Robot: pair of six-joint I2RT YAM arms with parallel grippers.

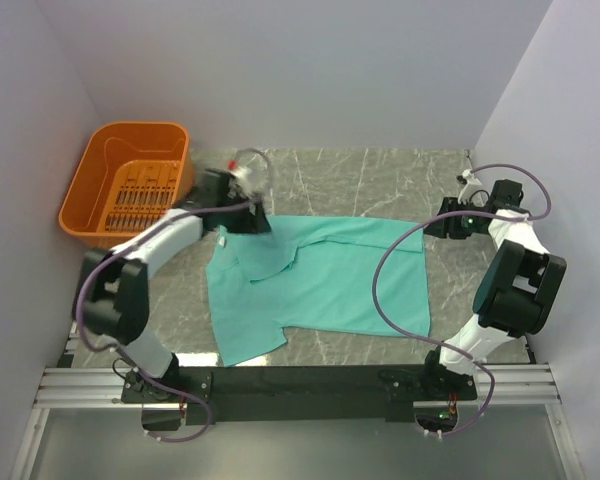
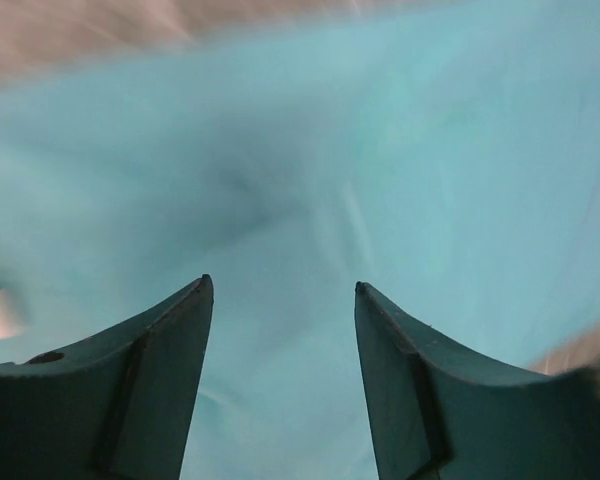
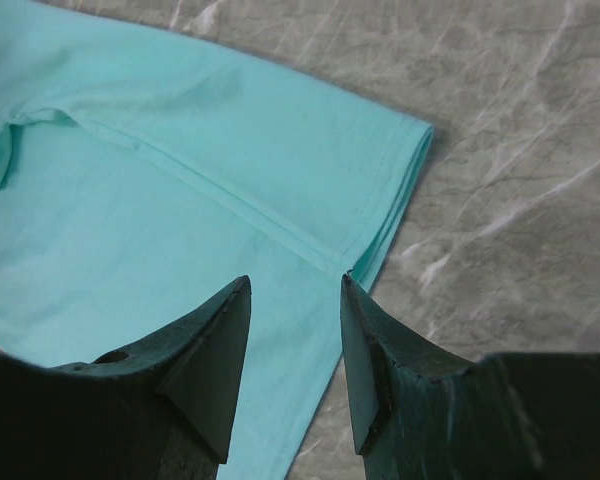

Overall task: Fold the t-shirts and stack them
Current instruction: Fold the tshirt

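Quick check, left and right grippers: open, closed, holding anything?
Left gripper: open, jaws apart over the t-shirt, nothing gripped.
Right gripper: open above the t-shirt's edge, holding nothing.

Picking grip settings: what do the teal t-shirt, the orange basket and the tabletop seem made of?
T-shirt: soft thin matte cloth, probably knit; creases, stitched hem. Basket: smooth moulded plastic, slotted floor. Tabletop: grey veined marble look, possibly laminate.

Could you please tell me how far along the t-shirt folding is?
Barely begun: the teal t-shirt's far side, with its sleeve, is folded over onto the body. Both hands are open above the cloth, gripping nothing. The near side's fold, the later folds and stacking remain.
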